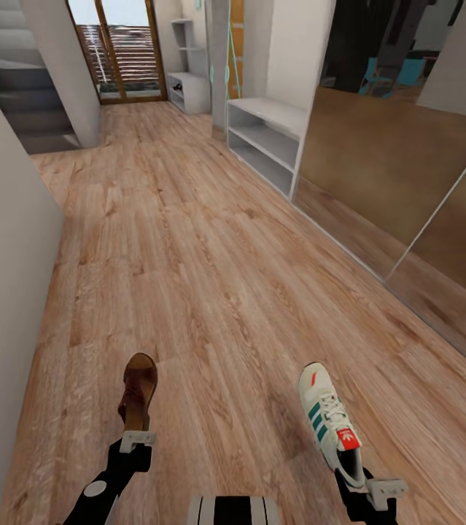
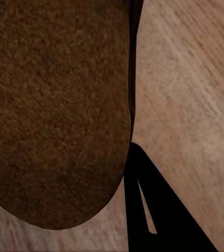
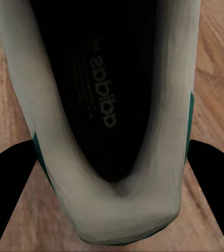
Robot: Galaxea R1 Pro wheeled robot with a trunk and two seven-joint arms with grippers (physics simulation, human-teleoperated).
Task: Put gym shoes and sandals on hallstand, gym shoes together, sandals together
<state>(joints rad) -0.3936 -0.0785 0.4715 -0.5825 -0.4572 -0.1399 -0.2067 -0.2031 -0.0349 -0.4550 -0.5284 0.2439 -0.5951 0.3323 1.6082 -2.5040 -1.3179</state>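
The sandal (image 1: 138, 392) hides its heel behind the left gripper (image 1: 137, 440). The gym shoe (image 1: 330, 423) hides the right gripper (image 1: 373, 487) fingertips. The far hallstand (image 1: 189, 89) holds something dark, too small to identify.

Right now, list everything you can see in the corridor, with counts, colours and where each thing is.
sandal: one, brown, held at the left arm's tip over the floor.
gym shoe: one, white with green stripes and red tongue tab, held at the right arm's tip.
corridor floor: light brown planks, running ahead.
long bench: one, pale grey, two-tier, right wall.
hallstand: one, pale grey, far end beside the glazed door.
mirrored panels: right wall.
left gripper: jaws closed on the sandal's heel.
right gripper: jaws closed on the shoe's heel.
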